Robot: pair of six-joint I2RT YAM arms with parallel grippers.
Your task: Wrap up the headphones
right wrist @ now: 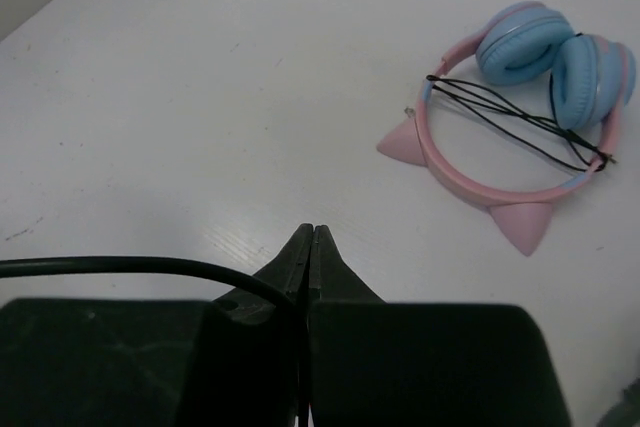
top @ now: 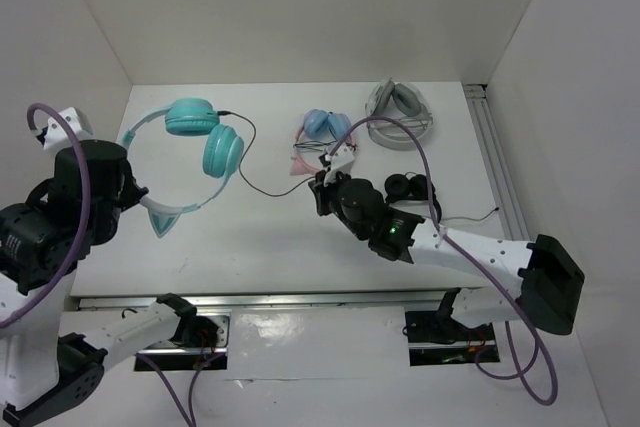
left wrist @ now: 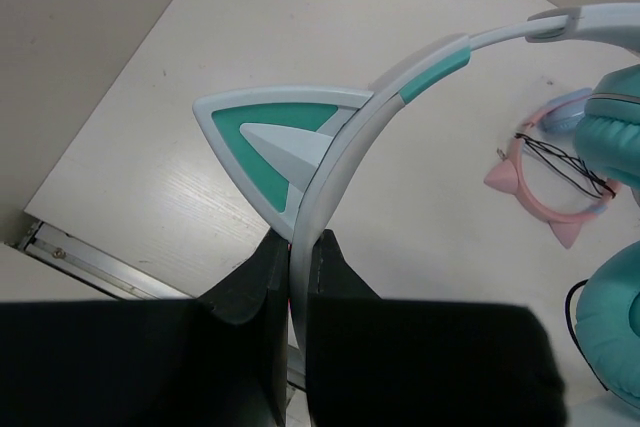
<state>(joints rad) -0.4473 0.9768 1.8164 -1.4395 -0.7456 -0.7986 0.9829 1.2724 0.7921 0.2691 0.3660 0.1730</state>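
The teal headphones (top: 205, 137) hang in the air over the back left of the table, their white-teal headband (left wrist: 345, 147) curving toward the front with a cat ear (left wrist: 270, 137) on it. My left gripper (top: 140, 197) is shut on that headband just below the cat ear, as the left wrist view (left wrist: 298, 237) shows. The thin black cable (top: 270, 190) runs from the cups rightward to my right gripper (top: 320, 187). In the right wrist view that gripper (right wrist: 313, 230) is shut, with the cable (right wrist: 120, 266) coming in from the left and ending between its jaws.
Pink-banded blue-cupped cat-ear headphones (top: 322, 137) lie just behind my right gripper, also in the right wrist view (right wrist: 520, 107). Grey-white headphones (top: 400, 107) sit at the back right. Small black headphones (top: 410, 187) lie beside the right arm. A metal rail (top: 495, 157) lines the right edge.
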